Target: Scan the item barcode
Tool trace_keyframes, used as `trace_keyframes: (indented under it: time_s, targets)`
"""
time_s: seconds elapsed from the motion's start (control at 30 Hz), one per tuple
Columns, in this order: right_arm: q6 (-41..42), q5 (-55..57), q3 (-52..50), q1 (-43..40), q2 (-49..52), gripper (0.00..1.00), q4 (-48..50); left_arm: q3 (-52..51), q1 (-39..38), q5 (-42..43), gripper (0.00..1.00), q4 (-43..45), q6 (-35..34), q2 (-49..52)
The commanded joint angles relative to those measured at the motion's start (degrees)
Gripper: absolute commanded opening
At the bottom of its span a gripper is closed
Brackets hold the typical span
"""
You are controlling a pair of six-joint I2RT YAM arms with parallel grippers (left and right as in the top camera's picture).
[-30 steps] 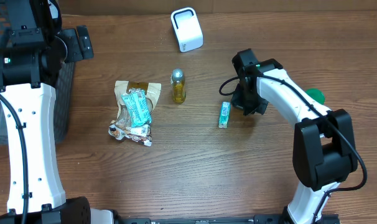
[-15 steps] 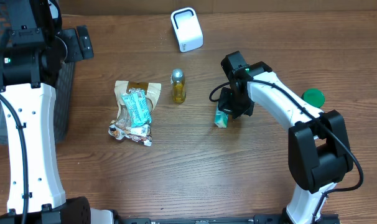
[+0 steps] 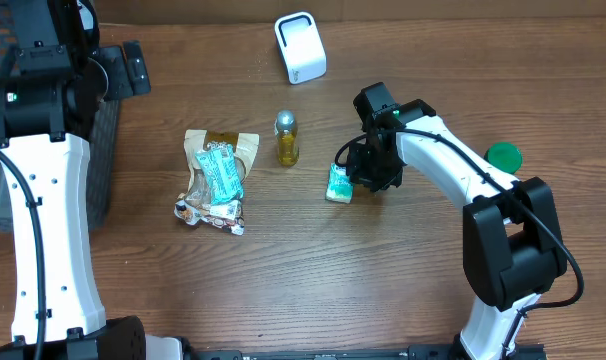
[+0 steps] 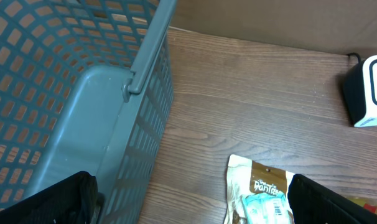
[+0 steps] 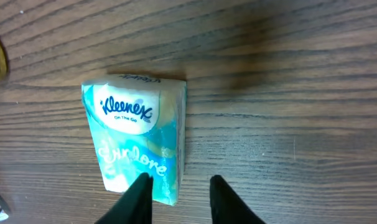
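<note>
A teal Kleenex tissue pack [image 3: 339, 184] lies flat on the wooden table, logo side up [image 5: 139, 134]. My right gripper [image 3: 361, 172] hovers low over its near right corner. In the right wrist view the right gripper [image 5: 180, 179] has its jaws a little apart: one fingertip [image 5: 144, 180] overlaps the pack's corner, the other [image 5: 217, 182] is over bare wood. It grips nothing. The white scanner [image 3: 300, 47] stands at the back of the table [image 4: 369, 93]. My left gripper [image 4: 191, 208] is wide open and empty beside the basket, far from the pack.
A grey mesh basket [image 4: 64, 93] stands at the far left [image 3: 101, 160]. A snack bag [image 3: 218, 175] with small packets lies left of centre [image 4: 263, 186]. A small silver-capped bottle [image 3: 286, 138] stands next to the pack. A green disc [image 3: 503, 155] sits at the right.
My right gripper swung left onto the tissue pack, which shifted left and tipped from its edge onto its broad face. The right jaws have parted from shut. The left arm has not moved.
</note>
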Motion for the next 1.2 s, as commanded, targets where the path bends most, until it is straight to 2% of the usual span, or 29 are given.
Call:
trace_keyframes:
  time_s: [0.0, 0.3, 0.4, 1.17]
  targets:
    - [-0.24, -0.74, -0.24, 0.26, -1.57, 0.31, 0.44, 0.0, -0.04, 0.09, 0.99, 0.02, 0.87, 0.2]
    - [0.0, -3.06, -1.44, 0.26, -0.37, 0.3, 3.98, 0.0, -0.04, 0.09, 0.99, 0.02, 0.87, 0.2]
    - [0.44, -3.17, -2.95, 0.26, -0.31, 0.27, 5.7, 0.0, -0.04, 0.09, 0.99, 0.04, 0.87, 0.2]
    - [1.9, -5.44, -11.54, -1.36, -0.31, 0.25, 15.91, 0.0, -0.04, 0.09, 1.0, 0.02, 0.87, 0.2]
